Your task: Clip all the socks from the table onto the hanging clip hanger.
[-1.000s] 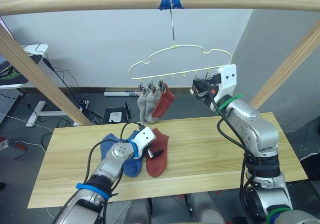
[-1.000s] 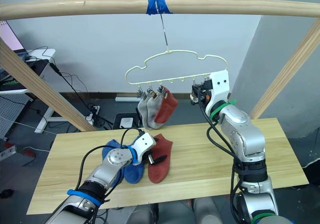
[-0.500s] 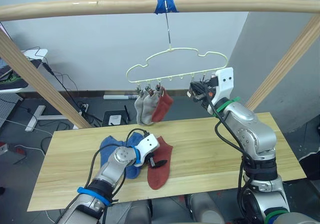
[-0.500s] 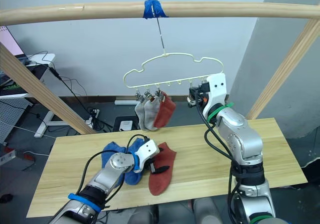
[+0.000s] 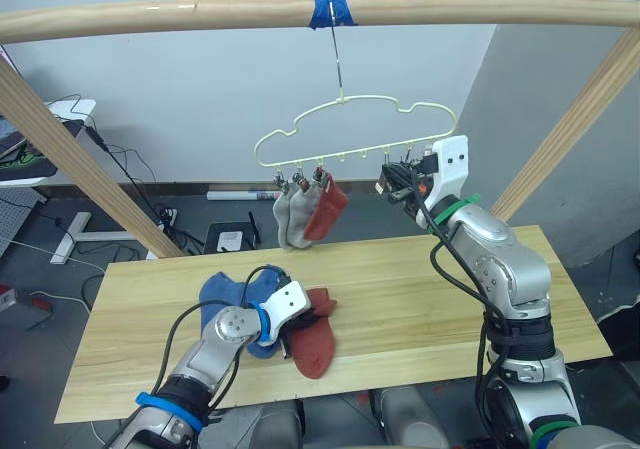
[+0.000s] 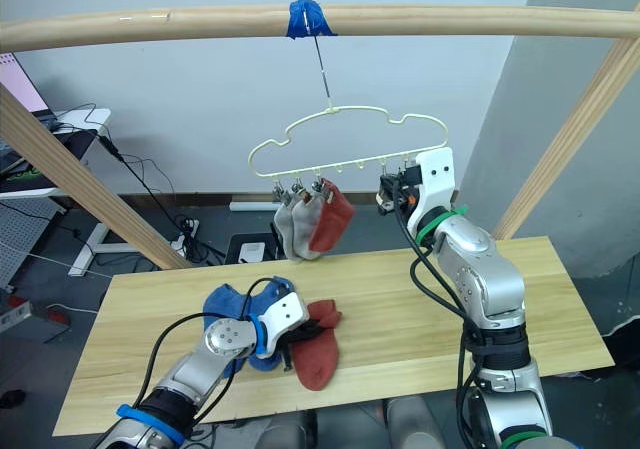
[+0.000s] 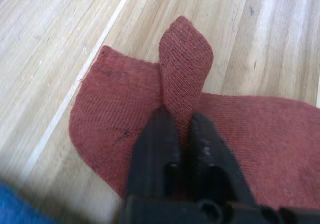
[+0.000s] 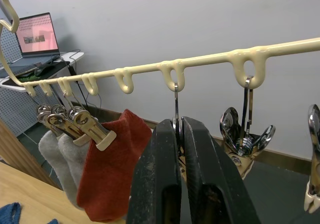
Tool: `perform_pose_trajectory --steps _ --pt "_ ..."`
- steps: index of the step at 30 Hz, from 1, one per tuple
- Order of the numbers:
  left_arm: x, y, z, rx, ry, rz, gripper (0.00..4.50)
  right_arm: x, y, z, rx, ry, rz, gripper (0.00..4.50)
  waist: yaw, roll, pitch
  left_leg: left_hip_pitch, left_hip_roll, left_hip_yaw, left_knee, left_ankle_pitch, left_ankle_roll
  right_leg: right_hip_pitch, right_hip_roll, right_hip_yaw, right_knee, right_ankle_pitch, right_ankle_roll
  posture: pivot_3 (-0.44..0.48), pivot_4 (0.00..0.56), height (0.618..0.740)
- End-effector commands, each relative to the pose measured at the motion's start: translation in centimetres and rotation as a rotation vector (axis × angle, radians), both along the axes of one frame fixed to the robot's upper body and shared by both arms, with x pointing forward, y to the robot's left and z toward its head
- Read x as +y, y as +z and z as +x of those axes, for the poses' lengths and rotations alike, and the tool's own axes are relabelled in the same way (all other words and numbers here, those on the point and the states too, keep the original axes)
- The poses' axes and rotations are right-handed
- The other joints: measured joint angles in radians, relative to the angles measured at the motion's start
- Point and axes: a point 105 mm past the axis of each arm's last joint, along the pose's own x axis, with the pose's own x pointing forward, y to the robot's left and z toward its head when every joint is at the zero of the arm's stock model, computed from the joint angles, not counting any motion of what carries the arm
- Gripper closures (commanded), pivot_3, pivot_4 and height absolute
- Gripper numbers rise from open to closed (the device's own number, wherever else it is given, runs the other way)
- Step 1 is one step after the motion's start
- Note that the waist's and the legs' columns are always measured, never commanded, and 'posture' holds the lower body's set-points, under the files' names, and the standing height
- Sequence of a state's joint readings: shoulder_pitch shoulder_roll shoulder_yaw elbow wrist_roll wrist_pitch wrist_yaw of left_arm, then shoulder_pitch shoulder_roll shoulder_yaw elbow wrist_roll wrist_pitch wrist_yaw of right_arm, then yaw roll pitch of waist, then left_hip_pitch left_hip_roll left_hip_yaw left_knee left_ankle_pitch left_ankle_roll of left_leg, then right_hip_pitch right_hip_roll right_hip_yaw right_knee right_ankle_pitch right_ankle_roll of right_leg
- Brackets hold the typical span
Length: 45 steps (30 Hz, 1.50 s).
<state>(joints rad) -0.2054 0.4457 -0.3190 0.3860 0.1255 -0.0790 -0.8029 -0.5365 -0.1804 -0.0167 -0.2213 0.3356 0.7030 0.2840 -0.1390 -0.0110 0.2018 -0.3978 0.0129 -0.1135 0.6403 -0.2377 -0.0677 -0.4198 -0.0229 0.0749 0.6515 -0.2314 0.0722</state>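
On the table [image 5: 430, 289], my left gripper [image 7: 179, 115] is shut on a raised fold of the red sock [image 5: 316, 341] lying there. Two blue socks [image 5: 224, 292] lie bunched just to the left of it. The cream clip hanger [image 5: 350, 119] hangs by its hook from the rail. Its leftmost clips hold two grey socks [image 5: 291, 216] and a red sock [image 5: 326, 211]. My right gripper [image 5: 386, 183] is up at the hanger's right part, shut on a metal clip [image 8: 176, 103] that hangs from the bar.
A round wooden rail [image 5: 180, 11] crosses overhead, held by slanted posts [image 5: 70, 159] at both sides. Blue tape [image 5: 332, 5] fixes the hook. Empty clips [image 8: 245, 134] hang beside my right gripper. A desk with a laptop [image 8: 37, 34] and cables stands behind.
My left gripper has shut on the red sock on the table and pulled it into a bunched fold. The right gripper stays at the hanger's clip.
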Motion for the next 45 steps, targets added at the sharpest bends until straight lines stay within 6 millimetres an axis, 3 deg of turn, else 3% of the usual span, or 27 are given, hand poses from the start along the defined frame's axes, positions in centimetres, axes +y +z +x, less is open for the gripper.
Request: perform_pose_trajectory --steps 1,8,11,14,23,45 --pt "-0.7 2.3 0.5 -0.059 0.006 -0.109 4.47 -0.2 0.5 -0.2 -0.027 0.0 0.017 4.5 0.0 0.0 0.0 0.0 0.0 0.0 0.0 0.0 0.0 0.0 0.0 0.0 0.0 0.0 0.0 -0.125 0.162 0.74" --pt "-2.8 7.9 0.7 -0.059 0.03 -0.425 4.47 -0.9 1.2 -0.6 0.011 0.011 0.053 4.5 0.003 0.0 0.0 -0.001 0.0 0.0 0.001 0.0 0.0 0.0 0.0 0.0 0.0 0.0 0.0 -0.142 0.17 0.74" --pt "-3.5 11.6 1.4 -0.109 0.064 -0.558 4.47 -1.4 1.6 -1.1 0.105 0.035 0.142 4.5 0.002 0.0 0.001 -0.001 0.0 0.0 0.001 0.0 0.0 0.0 0.0 0.0 0.0 0.0 0.0 -0.156 0.182 0.74" --pt "-4.0 13.1 2.4 -0.132 0.113 -0.599 4.47 -1.8 1.9 -1.5 0.166 0.048 0.185 4.5 0.003 0.0 0.001 -0.001 0.0 0.0 0.002 0.0 0.0 0.0 0.0 0.0 0.001 0.0 0.0 -0.163 0.2 0.74" --pt "-6.4 14.2 4.3 -0.155 0.169 -0.622 4.47 -1.0 2.3 -2.2 0.243 0.074 0.241 4.5 0.0 0.002 0.003 -0.001 0.0 0.0 0.002 0.0 0.0 0.0 0.001 0.001 0.0 -0.001 0.001 -0.16 0.21 0.74" --pt "-8.1 14.8 5.3 -0.193 0.139 -0.616 4.47 0.2 2.4 -2.3 0.289 0.083 0.3 4.5 -0.001 0.003 0.004 -0.002 0.0 0.0 -0.001 0.0 0.0 0.0 0.002 0.002 -0.004 -0.001 0.001 -0.157 0.205 0.74"
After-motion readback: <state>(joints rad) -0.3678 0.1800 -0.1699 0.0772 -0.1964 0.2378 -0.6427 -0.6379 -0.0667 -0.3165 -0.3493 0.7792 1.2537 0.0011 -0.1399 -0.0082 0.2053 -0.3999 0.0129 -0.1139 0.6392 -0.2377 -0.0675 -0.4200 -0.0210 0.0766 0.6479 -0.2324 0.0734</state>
